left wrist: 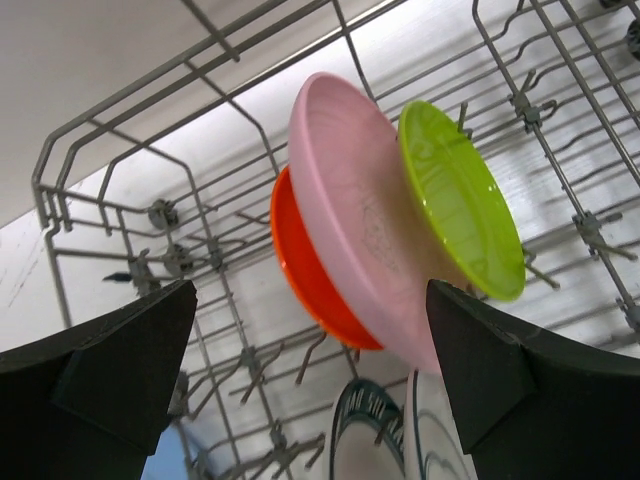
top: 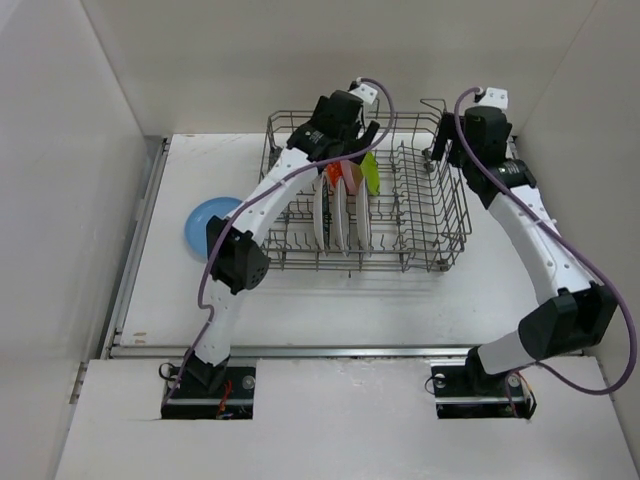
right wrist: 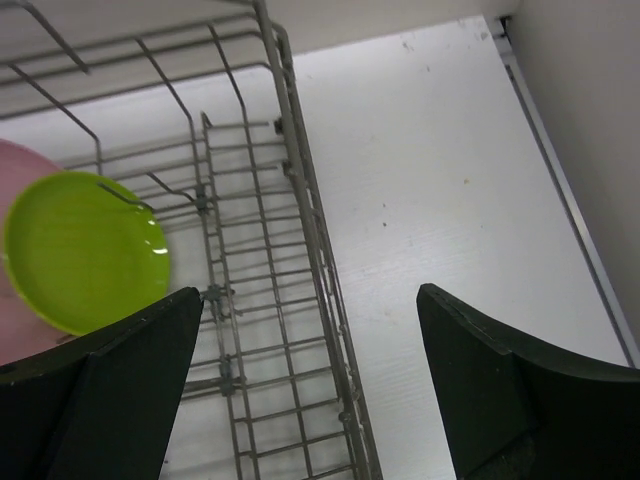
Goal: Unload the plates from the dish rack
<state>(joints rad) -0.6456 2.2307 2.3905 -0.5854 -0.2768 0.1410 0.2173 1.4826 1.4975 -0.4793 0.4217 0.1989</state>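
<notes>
Top view, rack: the dish rack [top: 420,225] stands mid-table [top: 300,300]. One blue plate [top: 205,222] lies flat on the table to the rack's left. The white plates [top: 335,215] stand among the tines.
Top view, arms: the left end effector [top: 352,148] is over the coloured plates, and the right end effector [top: 437,150] is at the rack's far right corner.
Left wrist, grip: fingers spread wide, holding nothing.
Left wrist, plates: the pink plate [left wrist: 345,200] is packed between the orange-red plate [left wrist: 300,260] and the lime-green plate [left wrist: 455,200].
Left wrist, risk: closing on the pink rim could catch a neighbouring plate and drag or tip it.
Right wrist, grip: released and empty, with the rack's side wire showing between the fingers.
Right wrist, risk: descending here would probably strike wire and shove the rack.
</notes>
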